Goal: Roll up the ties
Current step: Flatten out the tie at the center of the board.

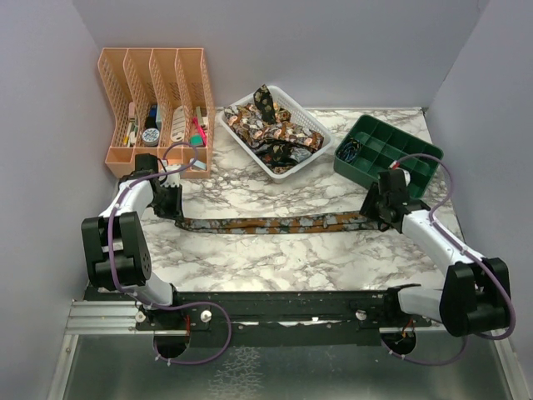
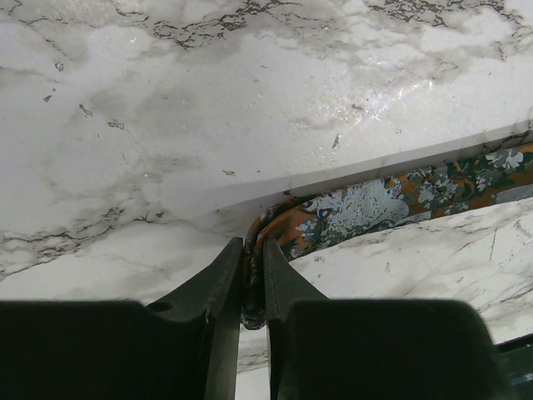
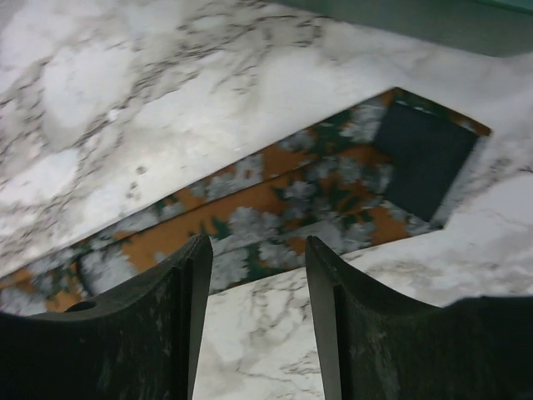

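Observation:
One patterned tie lies stretched flat across the marble table, orange, dark and pale blue-grey. My left gripper is shut on its narrow left end; in the left wrist view the fabric is pinched between the two black fingers. My right gripper hovers open over the wide right end, whose pointed tip shows its dark lining. Nothing sits between the right fingers. More ties lie heaped in a white basket.
A peach file organiser with small items stands at the back left. A green compartment tray sits at the back right, just behind the right gripper. Grey walls close in on both sides.

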Tool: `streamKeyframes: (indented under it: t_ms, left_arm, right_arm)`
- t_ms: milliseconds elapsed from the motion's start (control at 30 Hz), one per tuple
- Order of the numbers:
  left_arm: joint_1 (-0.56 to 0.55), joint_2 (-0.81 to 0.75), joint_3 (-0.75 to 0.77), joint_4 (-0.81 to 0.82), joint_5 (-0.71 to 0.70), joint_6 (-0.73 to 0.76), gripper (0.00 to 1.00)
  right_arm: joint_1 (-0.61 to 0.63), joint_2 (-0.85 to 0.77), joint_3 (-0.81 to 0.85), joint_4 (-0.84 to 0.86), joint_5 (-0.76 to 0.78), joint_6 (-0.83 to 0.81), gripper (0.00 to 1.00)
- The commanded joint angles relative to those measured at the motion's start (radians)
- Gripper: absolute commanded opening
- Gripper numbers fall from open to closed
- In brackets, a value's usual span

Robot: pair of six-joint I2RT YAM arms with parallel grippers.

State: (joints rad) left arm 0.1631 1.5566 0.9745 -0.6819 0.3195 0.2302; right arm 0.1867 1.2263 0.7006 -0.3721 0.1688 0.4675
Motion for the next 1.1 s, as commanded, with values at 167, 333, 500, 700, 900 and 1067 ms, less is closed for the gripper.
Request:
streamKeyframes:
  t_ms: [167,333,500,700,900,1067]
  left_arm:
    - [-0.001,-0.036,-0.010,0.007,-0.015,0.023,0.15]
    - [-0.002,-0.032,-0.010,0.008,-0.014,0.023,0.15]
    - [-0.002,-0.039,-0.012,0.007,-0.024,0.020,0.15]
    - [-0.002,-0.041,-0.014,0.010,-0.031,0.023,0.15]
    - [-0.002,-0.043,-0.016,0.011,-0.035,0.024,0.14]
    - [-0.002,-0.052,-0.018,0.015,-0.032,0.023,0.15]
  right_arm:
    - [-0.092,0.075,-0.036,0.065,0.098,0.020,0.46]
    - [-0.096,0.067,-0.011,0.078,0.061,0.003,0.43]
    - [-0.095,0.116,0.005,0.092,0.146,0.033,0.43]
    - [-0.099,0.169,-0.009,0.083,0.247,0.093,0.44]
    - [-0.108,0.169,-0.027,0.081,0.286,0.131,0.46]
    - [-0.108,0.180,-0.009,0.070,0.263,0.122,0.45]
